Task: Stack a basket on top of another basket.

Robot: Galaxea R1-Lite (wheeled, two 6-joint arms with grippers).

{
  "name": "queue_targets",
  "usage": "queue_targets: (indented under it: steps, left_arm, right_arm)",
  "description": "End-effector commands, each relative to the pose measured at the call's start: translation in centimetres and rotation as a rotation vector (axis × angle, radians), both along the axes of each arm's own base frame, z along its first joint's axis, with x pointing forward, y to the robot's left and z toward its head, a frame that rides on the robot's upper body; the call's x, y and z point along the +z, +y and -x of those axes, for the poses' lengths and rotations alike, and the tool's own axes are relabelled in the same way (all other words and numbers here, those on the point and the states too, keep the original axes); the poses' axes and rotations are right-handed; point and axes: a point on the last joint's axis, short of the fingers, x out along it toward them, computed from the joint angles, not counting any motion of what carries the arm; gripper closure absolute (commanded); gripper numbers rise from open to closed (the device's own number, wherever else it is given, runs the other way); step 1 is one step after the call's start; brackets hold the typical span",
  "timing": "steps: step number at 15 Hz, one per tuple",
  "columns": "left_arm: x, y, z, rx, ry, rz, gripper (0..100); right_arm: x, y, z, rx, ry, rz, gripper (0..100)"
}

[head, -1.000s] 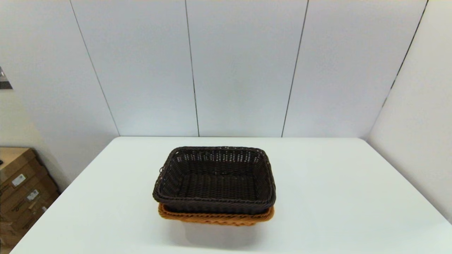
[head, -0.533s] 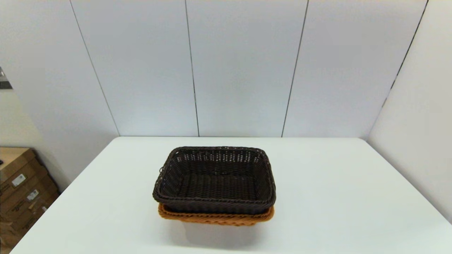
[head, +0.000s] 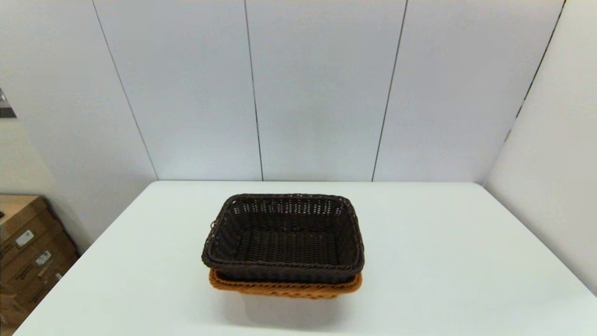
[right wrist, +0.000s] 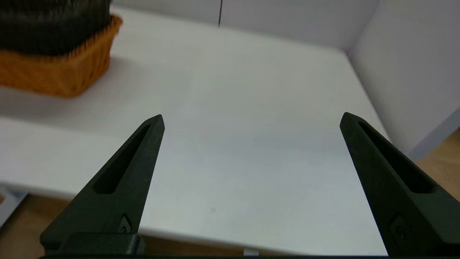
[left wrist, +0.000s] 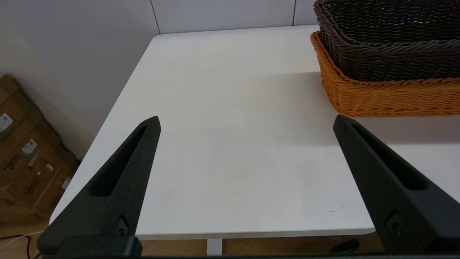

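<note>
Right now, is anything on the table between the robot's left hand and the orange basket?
No. The left wrist view shows only bare white table between the open left hand and the orange-tan basket.

I see the dark basket [head: 283, 238] as woven wicker with a slight sheen, braided at the rim. The orange-tan basket [left wrist: 381, 95] under it is the same ribbed weave. My tabletop [head: 443, 261] looks smooth and matt white. Cardboard boxes [head: 28, 252] look papery, dull.

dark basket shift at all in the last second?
No. The dark brown basket sits nested in the orange-tan basket, its far rim at the same spot against the wall seams.
</note>
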Motion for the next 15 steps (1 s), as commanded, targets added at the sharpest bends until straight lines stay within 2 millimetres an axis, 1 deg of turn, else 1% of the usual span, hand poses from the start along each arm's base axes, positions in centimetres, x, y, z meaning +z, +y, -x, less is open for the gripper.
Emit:
queue_targets:
  steps: [1,3,15]
  left_arm:
    - [0.00,0.00,-0.01,0.000,0.002,0.000,0]
    - [0.00,0.00,-0.01,0.000,0.002,0.000,0]
    - [0.00,0.00,-0.01,0.000,0.002,0.000,0]
  right_arm:
    - [-0.23,0.00,-0.23,0.002,-0.025,-0.005,0]
    - [-0.29,0.00,-0.48,0.000,-0.070,-0.018,0]
    - [-0.37,-0.02,-0.50,-0.009,-0.064,-0.047,0]
